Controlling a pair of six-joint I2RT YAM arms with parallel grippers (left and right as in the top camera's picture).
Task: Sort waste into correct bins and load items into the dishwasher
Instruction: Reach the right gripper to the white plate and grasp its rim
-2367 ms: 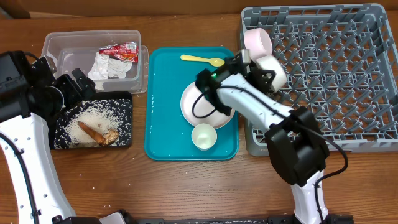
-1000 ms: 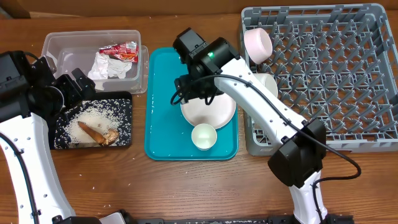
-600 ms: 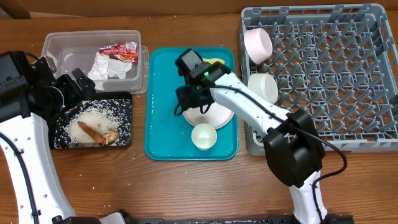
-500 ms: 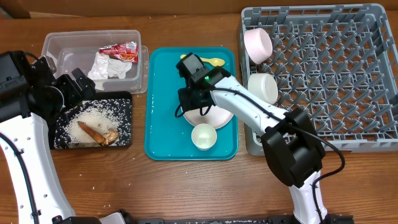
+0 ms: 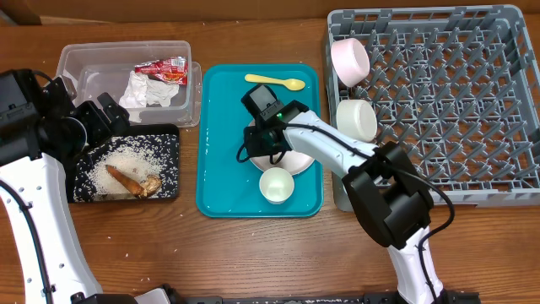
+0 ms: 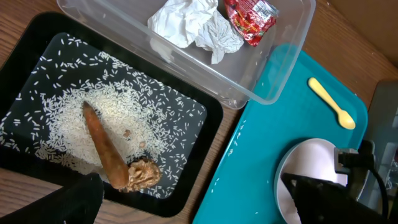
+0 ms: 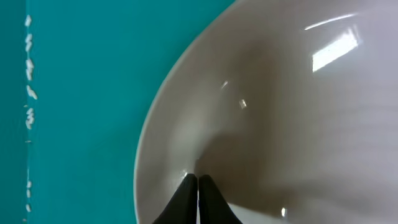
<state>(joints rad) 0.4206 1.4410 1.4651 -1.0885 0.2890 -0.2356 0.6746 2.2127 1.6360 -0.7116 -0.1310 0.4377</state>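
My right gripper (image 7: 198, 177) is shut, its tips pressed together over the inner left side of the round white plate (image 7: 280, 112); nothing shows between them. The plate (image 5: 295, 160) lies on the teal tray (image 5: 221, 169) with the small white cup (image 5: 276, 185) in front and the yellow spoon (image 5: 275, 81) behind. Two bowls (image 5: 349, 59) (image 5: 357, 120) stand at the left edge of the grey rack (image 5: 456, 110). My left gripper (image 6: 189, 186) hangs open by the black tray (image 6: 205, 134), which holds rice (image 6: 118, 115) and a brown scrap (image 6: 115, 163).
The clear tub (image 5: 84, 63) at the back left holds a crumpled napkin (image 5: 143, 89) and a red wrapper (image 5: 162, 70). The black tray (image 5: 169, 181) sits just in front of it. Stray rice grains (image 7: 28, 93) dot the teal tray's left side.
My right arm came back from the rack, swung over the teal tray and lowered onto the plate's left side, and its jaws went from open to shut. The left arm stayed still.
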